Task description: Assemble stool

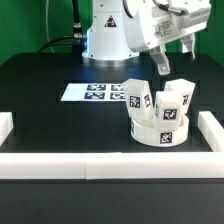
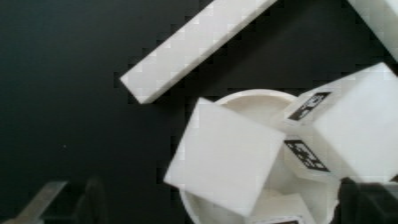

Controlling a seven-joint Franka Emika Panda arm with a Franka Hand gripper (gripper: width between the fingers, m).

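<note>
**Pincer free above the stool, a leg just set in the seat**

The round seat (image 1: 160,128) lies on the black desk (image 1: 40,100), toward the exterior view's right and near the front border rail (image 1: 110,158). Three block legs stand up out of it: one leg on the left (image 1: 138,97), one on the right (image 1: 185,93) and one between them, nearer the front (image 1: 172,107). Each carries a black-and-white tag. Whether each one is fully down in its socket cannot be told from this picture (the legs seem to lean a little outward).

The pincer (image 1: 162,60) hangs above the stool, a little behind the legs, with its two fingers spread wide and nothing between them. In the wrist view the dark fingertips (image 2: 50,200) show only at the edge of the picture, apart from the white parts, so the pincer has hold of nothing. The same view shows the seat's rim (image 2: 249,105) with two tagged legs rising from it, and a border rail (image 2: 196,50) lying beyond.

The judgement is that the step in hand is the release after placing a leg. No loose leg is visible on the desk in these pictures; the marker board (image 1: 92,92) lies flat to the left, behind the stool. The next move would call for lifting straight up, clear of the legs without knocking them, and then checking if any leg needs more turning or pressing.
</note>
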